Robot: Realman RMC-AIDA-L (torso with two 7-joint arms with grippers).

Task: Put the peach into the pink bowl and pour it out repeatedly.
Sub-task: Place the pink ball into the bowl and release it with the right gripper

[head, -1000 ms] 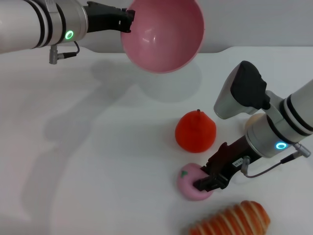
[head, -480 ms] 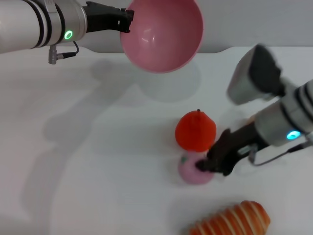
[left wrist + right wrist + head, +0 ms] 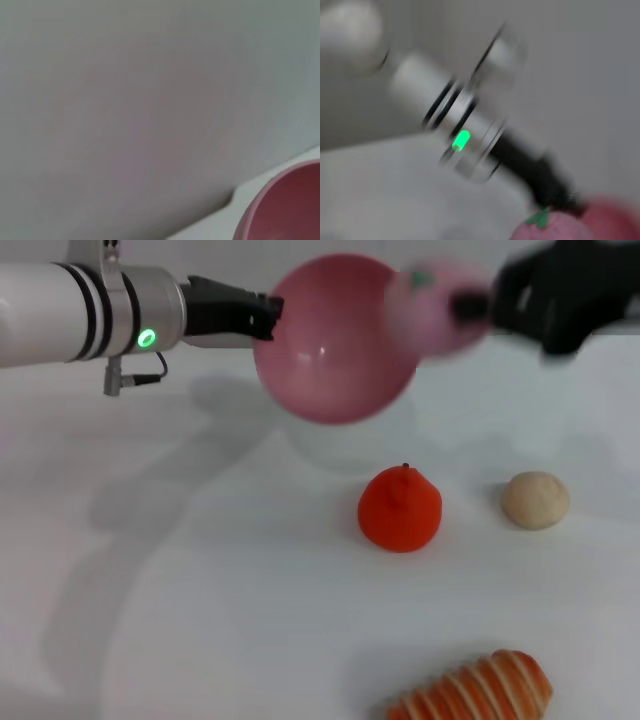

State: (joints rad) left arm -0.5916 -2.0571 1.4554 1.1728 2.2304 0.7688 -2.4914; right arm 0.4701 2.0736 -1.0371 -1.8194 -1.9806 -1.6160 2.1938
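While the left gripper (image 3: 268,315) pinches the rim of the pink bowl (image 3: 335,340) and holds it up in the air at about 12 o'clock of the table (image 3: 180,570), the right gripper (image 3: 470,308) brings the peach (image 3: 432,302) to it. The bowl is tipped so its open side faces out and up, likely so the fruit can drop in with ease.

From the head view, the peach is off the table, at the bowl's 2 o'clock edge, right by the rim. The dark fingers of the right gripper are closed on its side, and that grip is what holds it up there. It is not in the bowl yet, I think.

Down on the table, an orange-red fruit (image 3: 400,508) sits at 6 o'clock of the bowl. A beige ball (image 3: 535,500) rests at its 3 o'clock, and a striped bread roll (image 3: 475,690) lies at the near edge. They are well apart from both grippers.

The next move needs the peach right over the bowl's opening before the fingers let go, or it may bounce off the rim.
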